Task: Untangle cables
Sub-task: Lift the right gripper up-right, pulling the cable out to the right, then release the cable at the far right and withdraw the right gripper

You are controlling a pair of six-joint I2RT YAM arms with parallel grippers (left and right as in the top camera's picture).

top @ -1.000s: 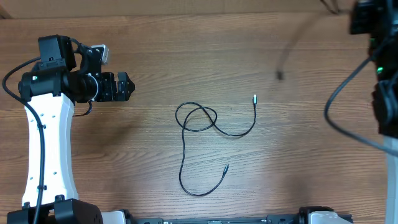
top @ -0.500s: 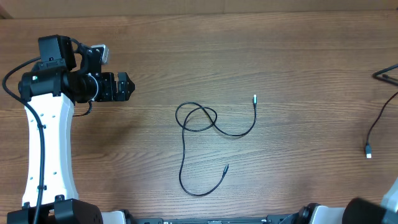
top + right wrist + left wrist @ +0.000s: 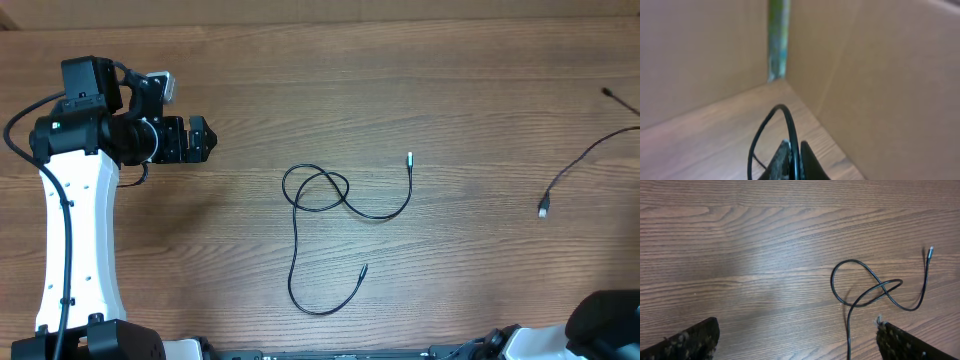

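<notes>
Overhead camera: a looped cable (image 3: 375, 217) lies near the middle of the wooden table (image 3: 450, 80), crossing itself three times, with a silver-tipped plug (image 3: 409, 157) at its upper right end. The left gripper (image 3: 203, 140) hangs well to the left of this cable, clear of it and pointed its way. A second cable (image 3: 563, 173) curves in from the right edge and ends in a small plug (image 3: 543, 211), well apart from the looped one; the right gripper lies outside this view. Left wrist camera: the two dark fingers (image 3: 690, 340) of the left gripper (image 3: 797, 342) sit at the bottom corners, spread wide with nothing between them, and the looped cable (image 3: 883, 286) lies ahead toward the right finger, its silver plug (image 3: 930, 251) farther right. Right wrist camera: what the overhead misses shows here, the right gripper (image 3: 792, 150) pinched tight on the second cable (image 3: 781, 106), which arches up from between the fingertips in a narrow loop, above the wood surface and before cardboard walls (image 3: 880, 75) meeting at a corner.
</notes>
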